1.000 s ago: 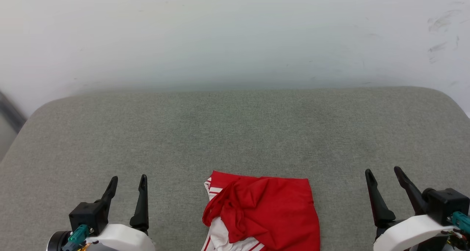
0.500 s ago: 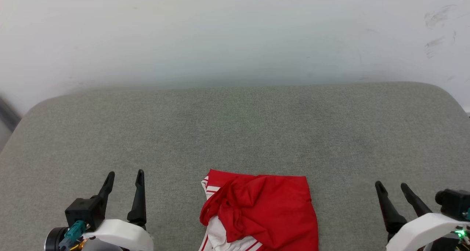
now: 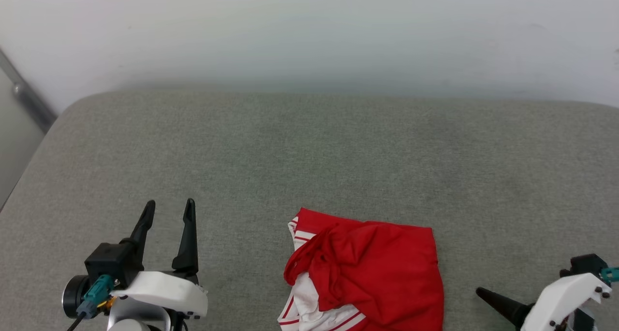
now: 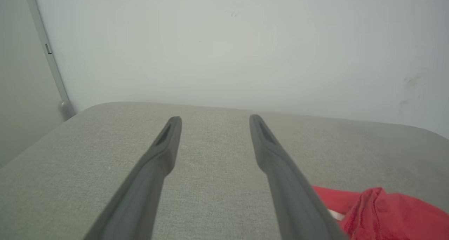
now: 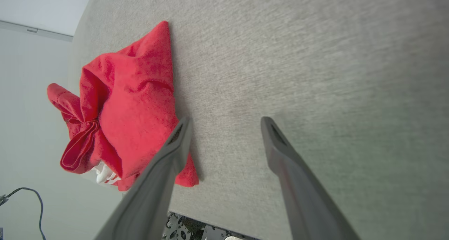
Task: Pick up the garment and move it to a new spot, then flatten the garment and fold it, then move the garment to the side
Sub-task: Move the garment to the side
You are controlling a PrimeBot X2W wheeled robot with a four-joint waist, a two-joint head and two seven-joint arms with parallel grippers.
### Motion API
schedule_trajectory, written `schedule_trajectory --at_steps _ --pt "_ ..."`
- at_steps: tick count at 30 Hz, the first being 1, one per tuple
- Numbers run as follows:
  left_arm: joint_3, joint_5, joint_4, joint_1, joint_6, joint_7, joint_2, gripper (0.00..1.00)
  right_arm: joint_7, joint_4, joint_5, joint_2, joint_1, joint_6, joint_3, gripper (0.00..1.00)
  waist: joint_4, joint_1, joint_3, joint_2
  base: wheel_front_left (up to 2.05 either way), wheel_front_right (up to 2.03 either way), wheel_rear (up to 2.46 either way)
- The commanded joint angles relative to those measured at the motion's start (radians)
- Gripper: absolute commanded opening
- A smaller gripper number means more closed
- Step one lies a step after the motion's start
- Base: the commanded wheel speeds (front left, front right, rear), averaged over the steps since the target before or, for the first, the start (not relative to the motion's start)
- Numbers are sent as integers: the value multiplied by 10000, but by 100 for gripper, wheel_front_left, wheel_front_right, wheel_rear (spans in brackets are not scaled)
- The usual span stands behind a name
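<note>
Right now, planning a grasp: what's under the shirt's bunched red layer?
White fabric with red stripes shows under the shirt at its near left edge, over the grey cushion. Whatever lies deeper is covered.

Lower left of the head view: the left tool has two long, tapering black fingers on a black block, backed by a rounded white shell with a teal plug and a thin dark cable. Lower right, a white cover carries small dark screws. The right tool has slotted dark grey fingertips.
</note>
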State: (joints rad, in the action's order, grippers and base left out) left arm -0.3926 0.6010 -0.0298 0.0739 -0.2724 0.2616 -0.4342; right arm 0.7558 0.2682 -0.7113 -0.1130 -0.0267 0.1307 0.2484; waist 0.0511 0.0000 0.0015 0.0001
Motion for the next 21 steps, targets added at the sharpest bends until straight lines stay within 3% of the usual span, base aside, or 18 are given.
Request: schedule_trajectory --at_steps 1,6,13,15,16,21 --pt "45 -103 22 289 85 44 67 100 357 74 -340 175 -355 -1 -145 100 329 0 376 -1 0 0 0" --pt "85 -212 -45 550 248 44 269 100 799 507 -1458 442 -934 -2 -721 100 687 0 789 -1 0 0 0" --pt "118 -375 -244 804 531 44 498 100 338 1494 -2128 366 -1660 -2 -1571 100 1027 0 1090 -1 0 0 0" --pt "114 -421 -340 808 598 44 528 100 230 1839 -2182 305 -1753 -4 -1809 20 1087 0 1102 -1 0 0 0" --pt "112 -440 -379 819 610 45 547 100 163 1938 -2253 285 -1795 -4 -1894 0 1106 0 1097 -1 0 0 0" --pt "182 -464 -596 647 639 45 608 100 -224 1864 -2320 -144 -1943 -2 -2540 0 1003 0 882 -1 0 0 0"
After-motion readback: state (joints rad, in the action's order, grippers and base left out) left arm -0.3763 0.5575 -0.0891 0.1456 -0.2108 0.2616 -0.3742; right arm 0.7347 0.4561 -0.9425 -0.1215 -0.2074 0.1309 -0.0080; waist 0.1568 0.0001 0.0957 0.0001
